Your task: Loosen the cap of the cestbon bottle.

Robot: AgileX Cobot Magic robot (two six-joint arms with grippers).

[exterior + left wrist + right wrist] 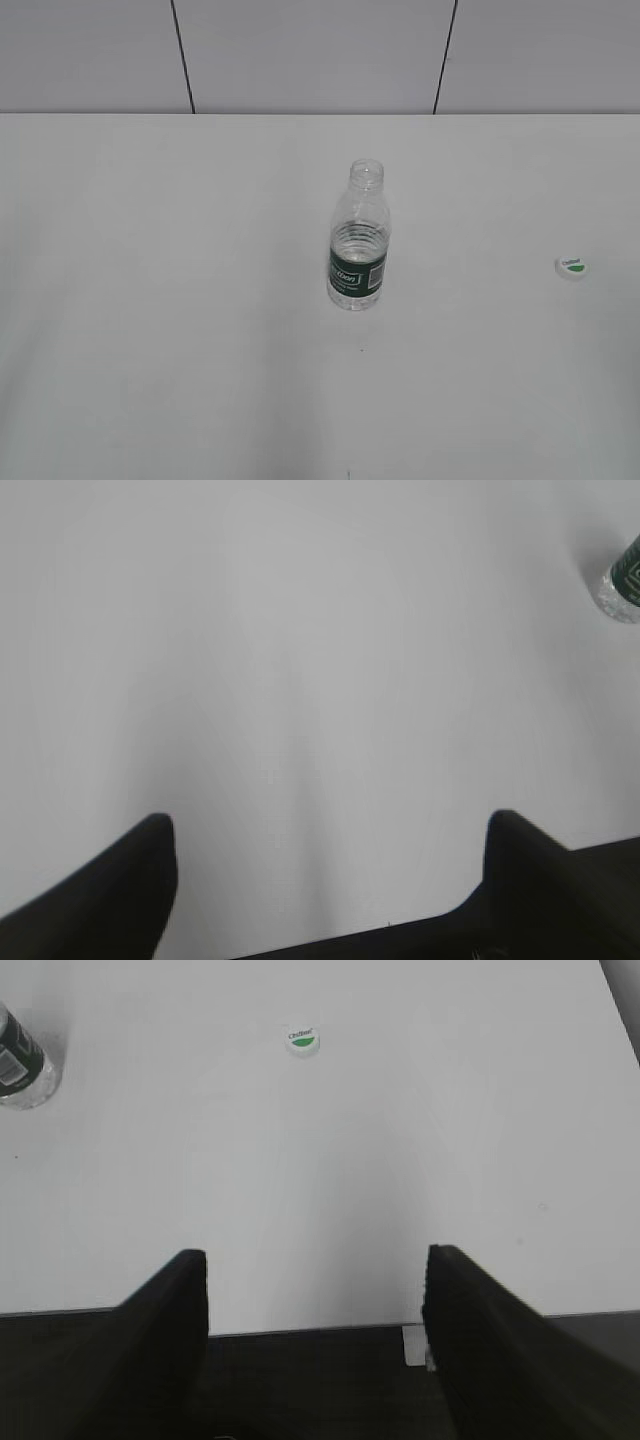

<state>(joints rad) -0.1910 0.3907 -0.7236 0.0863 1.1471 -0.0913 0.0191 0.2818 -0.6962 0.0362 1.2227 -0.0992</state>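
Observation:
The cestbon bottle stands upright in the middle of the white table with its neck open and no cap on it. It also shows at the top right edge of the left wrist view and at the top left of the right wrist view. The white cap with a green mark lies flat on the table far to the bottle's right; it also shows in the right wrist view. My left gripper and right gripper are open and empty near the table's front edge. Neither arm shows in the exterior view.
The white table runs back to a grey panelled wall. The table's front edge and the dark gap below it show in the right wrist view.

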